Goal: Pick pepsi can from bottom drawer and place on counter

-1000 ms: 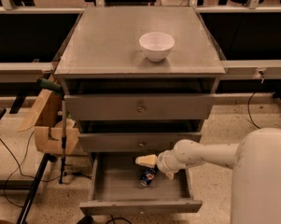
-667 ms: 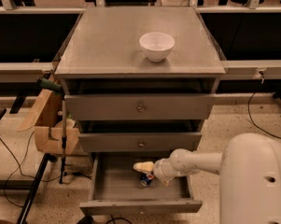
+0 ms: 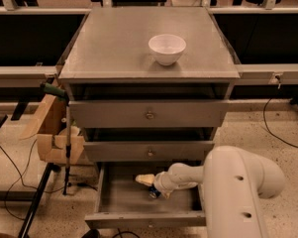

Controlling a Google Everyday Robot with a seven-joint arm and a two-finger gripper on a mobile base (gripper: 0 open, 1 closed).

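The gripper hung inside the bottom drawer, below the front edge of the worktop. The pepsi can lay beneath it, toward the drawer front, axis unclear. The gripper was open and grasped nothing.

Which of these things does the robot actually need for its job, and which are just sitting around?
Needed:
pepsi can, in the open bottom drawer
counter
claw, down in that drawer by the can

Lying about:
white bowl on the counter
cardboard box beside the cabinet
knobbed drawers
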